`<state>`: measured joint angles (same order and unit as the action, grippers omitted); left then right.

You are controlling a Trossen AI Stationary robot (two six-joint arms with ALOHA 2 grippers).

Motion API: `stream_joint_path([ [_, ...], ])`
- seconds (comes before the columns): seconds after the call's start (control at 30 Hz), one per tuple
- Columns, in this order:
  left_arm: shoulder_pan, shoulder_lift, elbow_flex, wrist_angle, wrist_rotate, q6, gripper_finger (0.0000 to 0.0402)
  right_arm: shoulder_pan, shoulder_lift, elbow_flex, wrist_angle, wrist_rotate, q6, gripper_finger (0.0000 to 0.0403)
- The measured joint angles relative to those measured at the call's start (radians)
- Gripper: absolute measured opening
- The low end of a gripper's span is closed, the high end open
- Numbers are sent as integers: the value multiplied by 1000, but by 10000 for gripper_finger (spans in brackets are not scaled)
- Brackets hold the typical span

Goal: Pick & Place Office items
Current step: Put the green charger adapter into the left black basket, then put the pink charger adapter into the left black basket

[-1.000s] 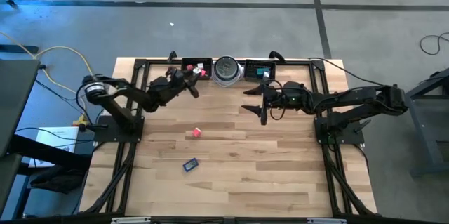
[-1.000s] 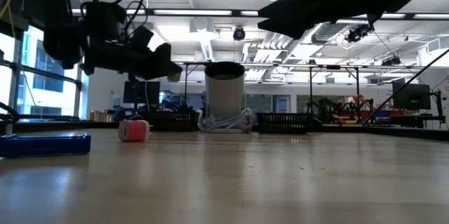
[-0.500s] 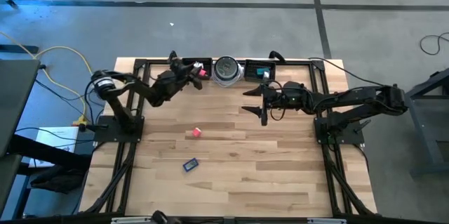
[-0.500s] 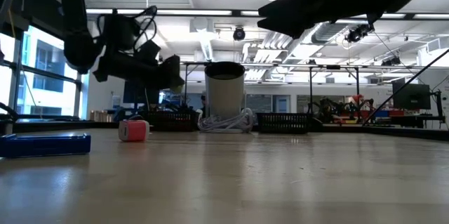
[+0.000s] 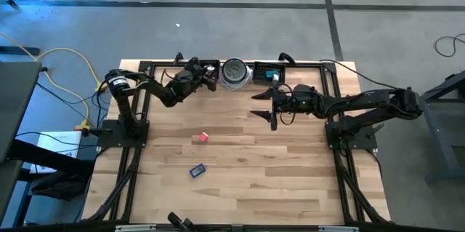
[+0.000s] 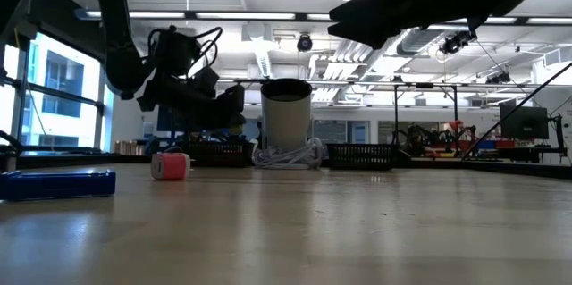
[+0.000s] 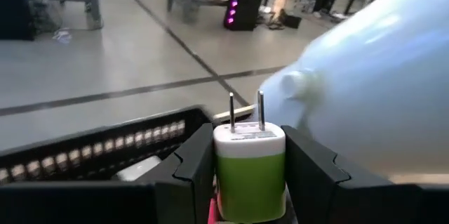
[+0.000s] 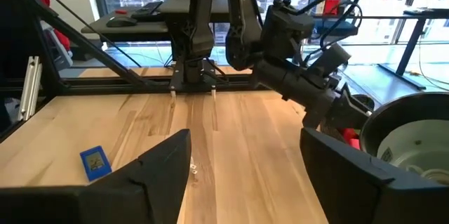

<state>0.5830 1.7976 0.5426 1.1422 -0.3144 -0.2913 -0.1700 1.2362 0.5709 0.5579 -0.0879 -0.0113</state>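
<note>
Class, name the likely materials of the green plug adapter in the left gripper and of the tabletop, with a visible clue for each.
Green plug adapter, held by the left gripper: likely smooth, glossy plastic, white cap, two shiny metal prongs. Tabletop: pale wood, judging by its plank seams and grain streaks.

Table [image 5: 247, 166] pale wood; green plug adapter [image 7: 249, 171] glossy plastic

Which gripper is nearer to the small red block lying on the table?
Left. The left gripper hovers nearer the red block, by the left black tray; the right gripper is farther.
</note>
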Motion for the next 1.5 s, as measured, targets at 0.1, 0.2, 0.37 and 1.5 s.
stream_joint_path([
  [0.1, 7, 2, 2, -14, -3, -20, 128, 0, 0, 0, 0, 0, 0, 254],
  [0.2, 13, 2, 4, -42, -2, -24, 128, 0, 0, 0, 0, 0, -2, 254],
  [0.37, 12, 2, 7, -48, -2, -25, 128, 0, 0, 0, 0, 0, -4, 254],
  [1.5, -9, -23, 7, -5, 15, -29, 211, 0, 0, 0, -1, -24, 0, 254],
])
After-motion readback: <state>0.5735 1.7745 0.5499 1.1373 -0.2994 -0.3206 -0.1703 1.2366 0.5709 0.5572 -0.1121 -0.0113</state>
